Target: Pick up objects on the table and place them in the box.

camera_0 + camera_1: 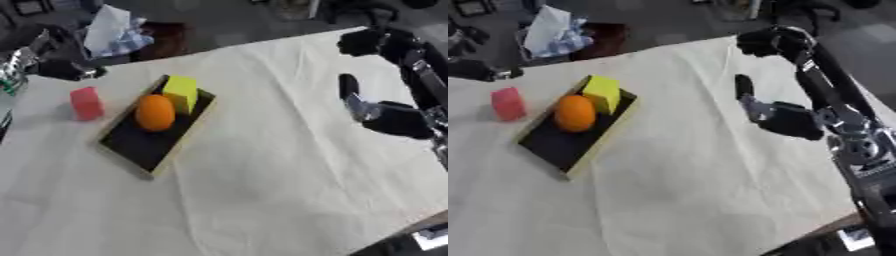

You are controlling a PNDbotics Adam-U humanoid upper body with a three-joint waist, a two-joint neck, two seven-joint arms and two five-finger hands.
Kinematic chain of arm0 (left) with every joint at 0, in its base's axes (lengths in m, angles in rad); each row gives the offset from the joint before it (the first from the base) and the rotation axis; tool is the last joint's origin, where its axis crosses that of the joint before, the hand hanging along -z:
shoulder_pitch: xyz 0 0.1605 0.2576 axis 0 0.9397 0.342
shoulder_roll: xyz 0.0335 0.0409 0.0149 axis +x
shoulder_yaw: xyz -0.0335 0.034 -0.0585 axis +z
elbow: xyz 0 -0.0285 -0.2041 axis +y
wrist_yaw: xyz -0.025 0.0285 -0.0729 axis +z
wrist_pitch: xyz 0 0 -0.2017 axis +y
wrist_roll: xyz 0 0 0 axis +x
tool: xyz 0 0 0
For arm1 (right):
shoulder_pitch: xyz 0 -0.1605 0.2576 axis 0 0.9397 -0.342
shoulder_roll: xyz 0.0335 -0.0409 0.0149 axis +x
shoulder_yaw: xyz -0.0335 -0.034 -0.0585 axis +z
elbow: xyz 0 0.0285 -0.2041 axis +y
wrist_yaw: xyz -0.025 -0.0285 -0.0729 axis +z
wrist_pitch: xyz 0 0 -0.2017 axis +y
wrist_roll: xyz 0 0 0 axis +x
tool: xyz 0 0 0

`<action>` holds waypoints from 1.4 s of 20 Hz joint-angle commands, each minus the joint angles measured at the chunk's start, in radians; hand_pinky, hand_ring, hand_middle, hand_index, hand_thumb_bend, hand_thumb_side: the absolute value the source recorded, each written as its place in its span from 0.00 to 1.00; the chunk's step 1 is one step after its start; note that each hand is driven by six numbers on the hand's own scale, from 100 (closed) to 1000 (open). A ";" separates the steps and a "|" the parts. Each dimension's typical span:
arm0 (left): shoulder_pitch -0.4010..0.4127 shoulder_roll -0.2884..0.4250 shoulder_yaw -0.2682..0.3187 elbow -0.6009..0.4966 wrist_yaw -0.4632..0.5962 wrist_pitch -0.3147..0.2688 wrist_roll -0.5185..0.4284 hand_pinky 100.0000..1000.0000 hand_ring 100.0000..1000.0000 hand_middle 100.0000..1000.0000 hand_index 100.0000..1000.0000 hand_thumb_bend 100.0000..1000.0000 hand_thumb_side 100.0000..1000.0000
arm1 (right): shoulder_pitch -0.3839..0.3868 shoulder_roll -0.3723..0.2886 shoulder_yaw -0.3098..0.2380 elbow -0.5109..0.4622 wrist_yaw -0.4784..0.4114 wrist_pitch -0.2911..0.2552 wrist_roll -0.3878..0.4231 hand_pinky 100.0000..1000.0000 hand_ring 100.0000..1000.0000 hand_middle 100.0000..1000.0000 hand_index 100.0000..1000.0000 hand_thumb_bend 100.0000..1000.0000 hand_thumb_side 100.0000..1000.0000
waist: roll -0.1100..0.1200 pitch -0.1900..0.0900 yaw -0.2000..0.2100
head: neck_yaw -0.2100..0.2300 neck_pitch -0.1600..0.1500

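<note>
we see no writing that reads anywhere. our right hand (785,117) hangs over the bare cloth at the right, fingers (744,86) open and held wide apart, pointing to the left, holding nothing and clear of the box. our left hand (61,69) shows at the upper left as a dark shape beyond the pink block (86,103); we cannot tell how its fingers stand. the box (131,145), a shallow wooden tray with a dark floor, lies askew on the table (262,175). inside it the orange (155,113) sits touching the yellow block (181,92) at the far end. the pink block stands on the cloth just left of the box, apart from it. a bin with white and blue paper (112,31) stands beyond the table.
</note>
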 commanded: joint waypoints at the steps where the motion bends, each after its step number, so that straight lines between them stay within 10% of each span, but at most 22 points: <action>1: -0.030 0.014 0.036 0.078 -0.058 -0.030 -0.007 0.75 0.74 0.74 0.85 0.65 0.41 | -0.006 -0.011 -0.018 -0.023 -0.008 0.004 -0.008 0.74 0.72 0.70 0.80 0.00 0.18 | 0.015 0.000 -0.004 | 0.013 -0.016; 11: -0.077 -0.031 0.103 0.298 -0.240 -0.209 -0.038 0.76 0.73 0.74 0.85 0.66 0.40 | 0.003 -0.006 -0.025 -0.017 -0.004 0.007 -0.017 0.74 0.72 0.70 0.80 0.00 0.18 | 0.019 0.005 -0.008 | 0.014 -0.010; 28: -0.070 0.023 0.119 0.160 -0.243 -0.394 -0.100 0.76 0.73 0.74 0.85 0.68 0.44 | 0.019 -0.009 -0.035 -0.008 0.005 0.012 -0.027 0.74 0.72 0.70 0.79 0.00 0.18 | 0.020 -0.020 0.025 | 0.056 0.001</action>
